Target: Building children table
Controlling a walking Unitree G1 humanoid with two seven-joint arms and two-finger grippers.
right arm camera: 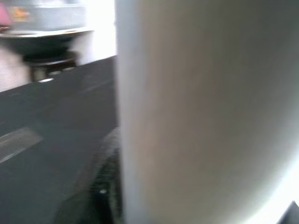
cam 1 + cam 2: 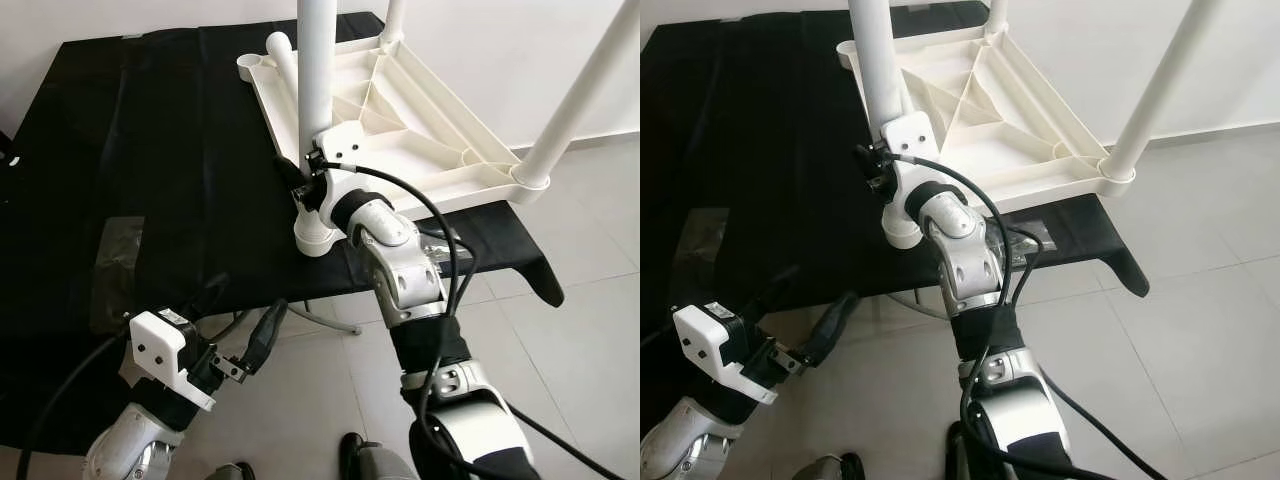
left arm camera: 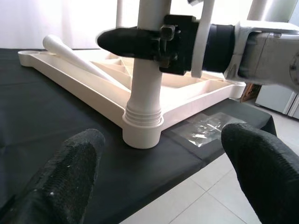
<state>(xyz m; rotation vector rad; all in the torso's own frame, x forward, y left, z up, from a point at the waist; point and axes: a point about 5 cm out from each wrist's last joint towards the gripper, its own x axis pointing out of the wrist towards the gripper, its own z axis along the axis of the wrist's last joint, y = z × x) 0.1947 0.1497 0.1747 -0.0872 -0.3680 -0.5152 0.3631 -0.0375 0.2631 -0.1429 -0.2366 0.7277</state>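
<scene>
Upright white leg (image 2: pixel 314 90) is clamped by right gripper (image 2: pixel 303 180) above tabletop (image 2: pixel 420 130) corner socket; left gripper (image 2: pixel 245 345) is held open nearby.

The silver right arm reaches forward and up, its black two-fingered right gripper (image 2: pixel 305 180) with jaws closed around a white upright plastic tube (image 2: pixel 314 90). The silver left arm is bent low, its left gripper (image 2: pixel 245 340) with jaws spread apart, nothing between them.

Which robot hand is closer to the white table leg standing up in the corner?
Right. The right gripper is clamped around the leg, while the left gripper hangs open below the black table's edge.
</scene>
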